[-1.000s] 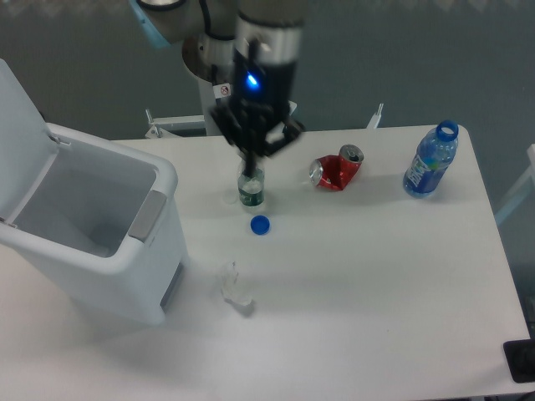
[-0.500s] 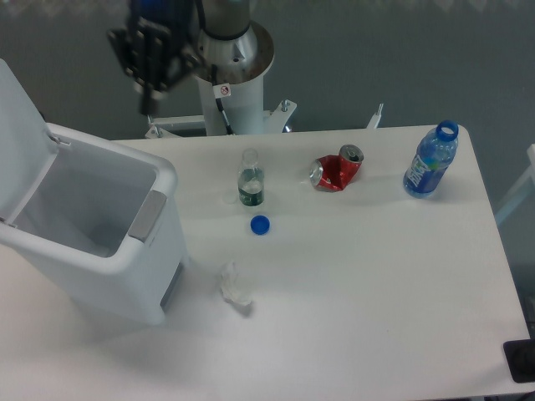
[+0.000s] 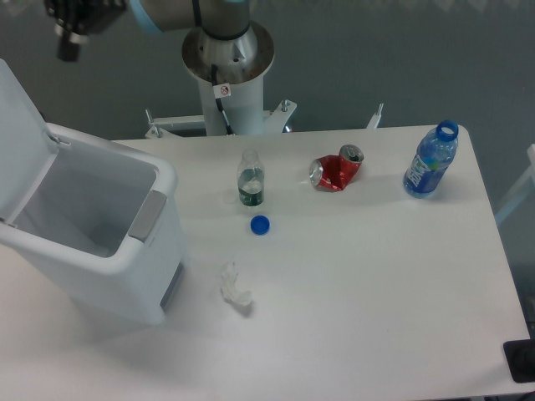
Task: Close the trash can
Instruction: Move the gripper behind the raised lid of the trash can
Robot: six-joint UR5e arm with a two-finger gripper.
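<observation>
- Hanging at the upper left corner of the frame, the gripper (image 3: 73, 29) is dark, blurred and cut by the top edge; whether its jaws are parted or closed cannot be told, and nothing is seen in it.
- Change noted: a second ago it stood over the small clear bottle (image 3: 250, 187) at mid-table; half a second ago it was already up and left of that; now it is above and behind the trash can (image 3: 92, 234). The bottle remains where it was.
- The trash can sits at the left of the frame on the table (image 3: 376, 292), its lid (image 3: 18, 134) raised and leaning back, the inside open to view.
- Judgement: the arm has travelled toward the lid's far side; the closing itself is not yet begun.
- Elsewhere, undisturbed: blue cap (image 3: 260, 224), crushed red can (image 3: 336, 170), blue bottle (image 3: 431, 160), crumpled wrapper (image 3: 234, 288).
</observation>
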